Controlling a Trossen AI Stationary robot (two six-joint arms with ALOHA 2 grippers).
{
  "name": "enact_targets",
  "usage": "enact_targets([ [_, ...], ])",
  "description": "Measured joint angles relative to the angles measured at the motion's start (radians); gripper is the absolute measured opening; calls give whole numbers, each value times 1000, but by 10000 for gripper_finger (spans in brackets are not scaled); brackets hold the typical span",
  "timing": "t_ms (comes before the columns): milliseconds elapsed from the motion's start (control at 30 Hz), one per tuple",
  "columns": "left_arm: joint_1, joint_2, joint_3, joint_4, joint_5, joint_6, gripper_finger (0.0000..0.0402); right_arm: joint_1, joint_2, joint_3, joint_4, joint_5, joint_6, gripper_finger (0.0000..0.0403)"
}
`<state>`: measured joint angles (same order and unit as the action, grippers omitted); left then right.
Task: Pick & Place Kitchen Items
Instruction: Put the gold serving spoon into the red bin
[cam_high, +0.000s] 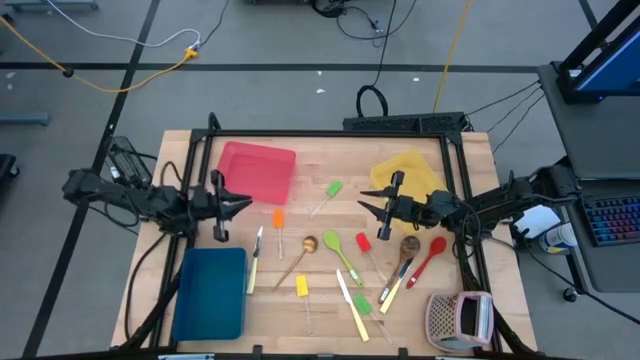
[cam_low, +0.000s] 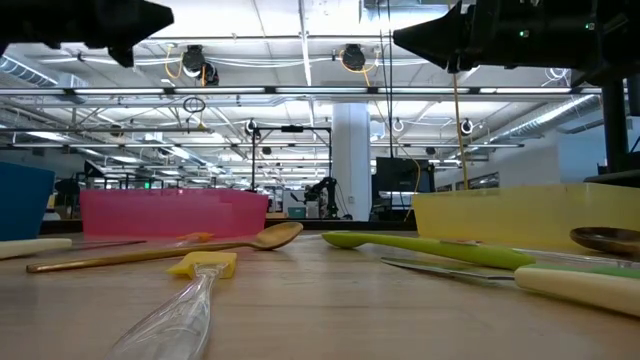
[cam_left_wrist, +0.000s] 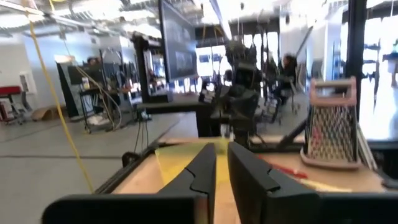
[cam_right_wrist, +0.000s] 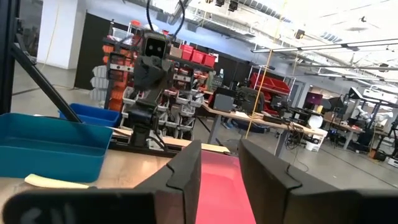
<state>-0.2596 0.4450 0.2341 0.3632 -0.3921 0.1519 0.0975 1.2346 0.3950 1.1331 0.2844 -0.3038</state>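
Right gripper (cam_high: 366, 207) above slim glossy utensils (cam_high: 345, 258)

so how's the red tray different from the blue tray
The red tray lies at the table's back, left of centre; the blue tray sits at the front left corner. The red tray looks squarer and tilted; the blue tray longer, squared to the edge. Both hold nothing.

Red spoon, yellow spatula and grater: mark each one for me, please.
red spoon (cam_high: 432, 254), high view, on its handle
yellow spatula (cam_low: 203, 265), low view, on its yellow head
grater (cam_left_wrist: 332, 129), left wrist view, on its perforated face
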Motion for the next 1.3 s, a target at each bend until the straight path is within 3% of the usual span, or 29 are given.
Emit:
enact_targets([
  [333, 0, 264, 224, -127, -28, -53, 152, 0, 0, 0, -1, 1, 3, 105],
  [567, 16, 433, 382, -420, -84, -257, 163, 0, 0, 0, -1, 1, 4, 105],
  [733, 57, 556, 463, -621, -53, -486, 163, 0, 0, 0, -2, 1, 4, 102],
  [1067, 128, 776, 465, -616, 60, -623, 163, 0, 0, 0, 7, 1, -67, 101],
  [1300, 128, 904, 465, -485, 141, -648, 163, 0, 0, 0, -10, 1, -69, 100],
])
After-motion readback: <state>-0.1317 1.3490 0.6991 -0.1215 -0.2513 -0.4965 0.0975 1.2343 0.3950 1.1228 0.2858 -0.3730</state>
